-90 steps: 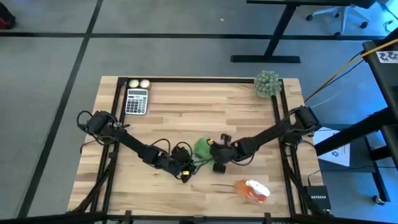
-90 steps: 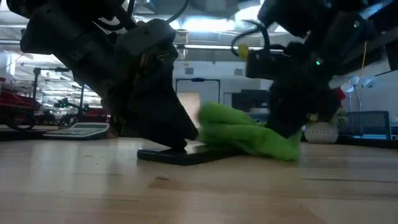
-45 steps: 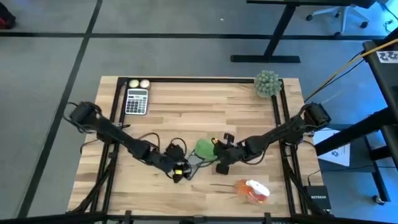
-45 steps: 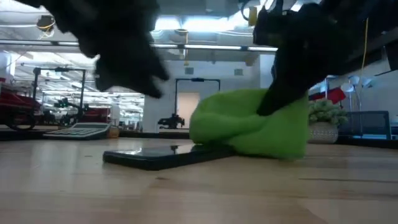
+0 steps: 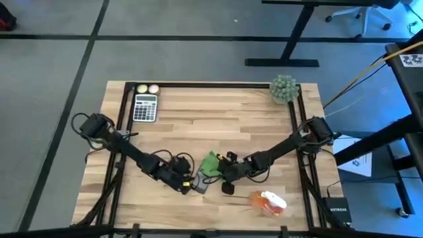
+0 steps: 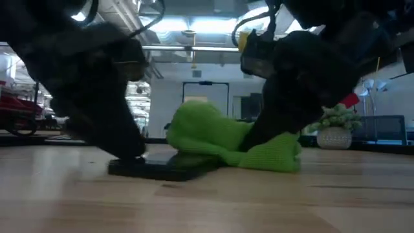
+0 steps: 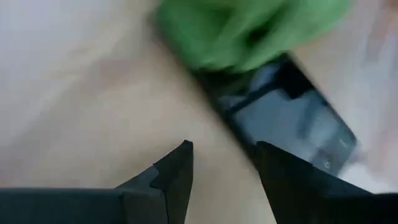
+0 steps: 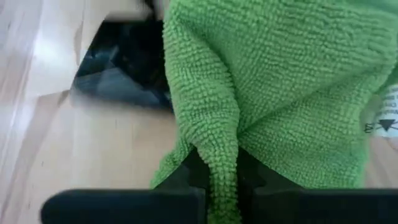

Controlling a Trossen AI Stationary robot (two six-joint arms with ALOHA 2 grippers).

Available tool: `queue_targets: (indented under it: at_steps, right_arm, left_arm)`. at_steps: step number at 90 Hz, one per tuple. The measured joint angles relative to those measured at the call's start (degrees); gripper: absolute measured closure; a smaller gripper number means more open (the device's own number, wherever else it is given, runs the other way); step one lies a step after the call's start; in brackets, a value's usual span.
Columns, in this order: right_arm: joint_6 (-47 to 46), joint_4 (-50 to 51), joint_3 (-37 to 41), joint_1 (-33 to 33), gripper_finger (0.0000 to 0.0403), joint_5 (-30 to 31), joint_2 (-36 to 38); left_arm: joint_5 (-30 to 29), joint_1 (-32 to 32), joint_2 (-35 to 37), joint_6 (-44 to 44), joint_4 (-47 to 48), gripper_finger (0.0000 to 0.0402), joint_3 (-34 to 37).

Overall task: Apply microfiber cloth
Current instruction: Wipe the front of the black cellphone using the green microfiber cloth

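Right gripper (image 8: pixel 214 180) has its jaws pinched on a fold of the cloth (image 5: pixel 210 162), which sits bunched on the near-centre of the surface (image 5: pixel 218 112), draped over one end of the phone (image 6: pixel 162 167). Left gripper (image 7: pixel 221 171) is low at the phone's other end, jaws narrowly parted and empty, one finger (image 7: pixel 171 174) just beside the phone edge; whether it's touching or pinning the phone, can't tell. Judgement: mid-wipe, cloth on the screen but only partly covering it. Risks: the phone lies loose on smooth wood, so cloth drag could slide or spin it if the left arm isn't actually bracing it. The grip is only on a thin fold, so the cloth could slip out or roll into a lump and ride over the glass without wiping. Both wrists are close together over the phone, so a longer stroke could knock the grippers into each other. Calculator (image 5: pixel 145 108) and spiky plant (image 5: pixel 284 88) are well apart from the work; orange item is close beside the right gripper.
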State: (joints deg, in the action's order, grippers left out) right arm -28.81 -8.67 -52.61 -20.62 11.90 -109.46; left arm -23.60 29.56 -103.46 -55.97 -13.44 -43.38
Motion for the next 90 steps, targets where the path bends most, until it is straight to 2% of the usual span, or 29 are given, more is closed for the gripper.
queue_targets:
  at_steps: [8,19,37,48,58,64,72,79,90]
  right_arm:
    - [1.6,-1.0,0.0,1.8,0.0397,-0.5,-0.1]
    - [4.5,-0.5,-0.6,4.3,0.0397,-0.2,0.1]
    - [10.9,10.7,-4.1,5.6,0.0397,-5.1,7.0]
    - [13.1,17.9,-5.3,3.7,0.0397,-5.6,13.9]
    - [15.9,18.9,-5.4,1.3,0.0397,-9.3,18.7]
    - [17.9,18.3,-5.5,-0.2,0.0397,-11.9,19.2]
    - [21.1,16.6,-5.4,-2.1,0.0397,-13.0,17.4]
    - [25.1,13.7,-5.4,-2.9,0.0397,-11.4,14.1]
    - [28.9,9.9,-5.4,-2.1,0.0397,-1.1,8.1]
  left_arm:
    - [1.9,-0.7,-2.1,1.6,-5.3,0.0245,-0.2]
    - [3.5,-1.4,-2.9,2.0,-6.2,0.0245,-1.0]
    - [5.8,-1.9,0.5,5.9,-2.8,0.0245,-2.1]
    - [3.3,-1.9,5.2,7.0,3.2,0.0245,-3.2]
    - [-2.7,-2.2,6.6,9.1,5.8,0.0245,-3.2]
    - [-5.0,-3.1,6.2,11.4,4.5,0.0245,-3.2]
    - [-5.0,-4.9,4.0,13.0,4.0,0.0245,-3.2]
    - [-3.1,-6.5,1.4,12.9,4.4,0.0245,-2.9]
    - [-2.0,-7.5,-1.5,11.6,1.7,0.0245,-3.2]
